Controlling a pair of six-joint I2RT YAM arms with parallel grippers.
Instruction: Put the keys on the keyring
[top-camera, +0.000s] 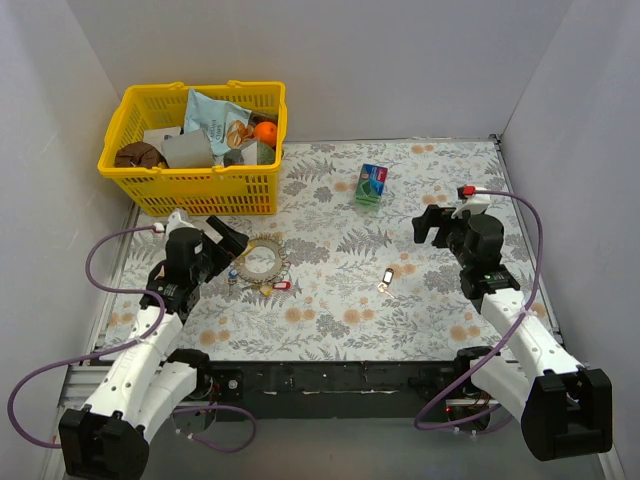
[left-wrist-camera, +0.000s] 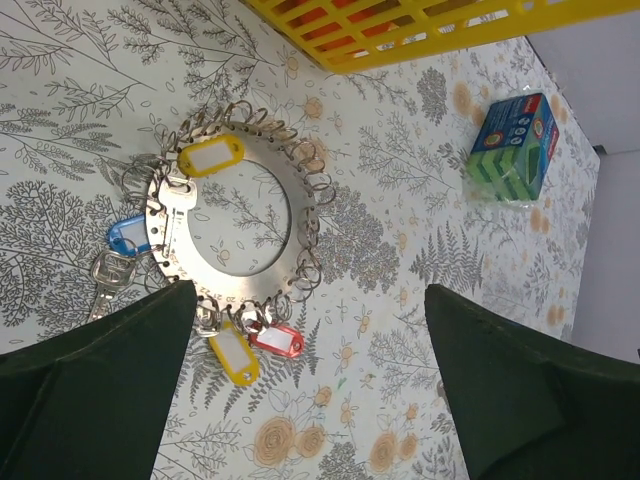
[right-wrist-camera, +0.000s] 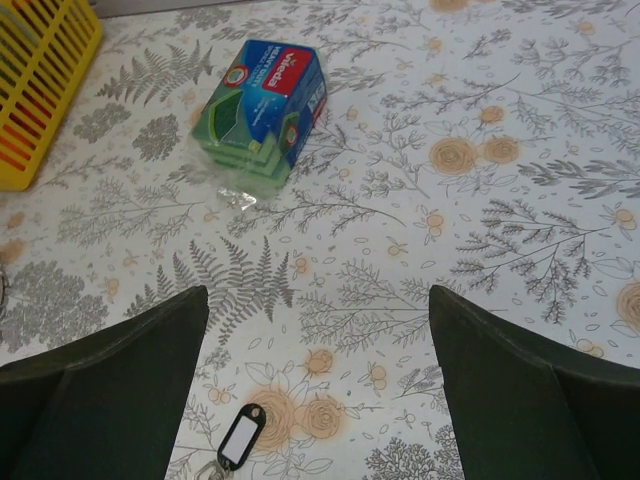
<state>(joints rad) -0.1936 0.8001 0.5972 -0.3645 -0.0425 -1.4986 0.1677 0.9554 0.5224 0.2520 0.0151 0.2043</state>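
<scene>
The keyring (top-camera: 262, 259) lies flat on the flowered cloth, left of centre. In the left wrist view the keyring (left-wrist-camera: 240, 285) carries keys with a yellow tag (left-wrist-camera: 212, 157), a blue tag (left-wrist-camera: 125, 233), a second yellow tag (left-wrist-camera: 232, 355) and a red tag (left-wrist-camera: 277, 340). My left gripper (top-camera: 228, 240) is open and empty just left of the ring, and in the wrist view (left-wrist-camera: 310, 300) its jaws straddle the ring's edge. One loose key with a whitish, black-rimmed tag (top-camera: 386, 278) lies mid-table; it also shows in the right wrist view (right-wrist-camera: 241, 437). My right gripper (top-camera: 432, 225) is open and empty (right-wrist-camera: 318, 292), above and apart from it.
A yellow basket (top-camera: 195, 150) full of groceries stands at the back left, close behind the ring. A blue-green sponge pack (top-camera: 371, 186) sits at the back centre, also in the right wrist view (right-wrist-camera: 265, 105). Grey walls close in three sides.
</scene>
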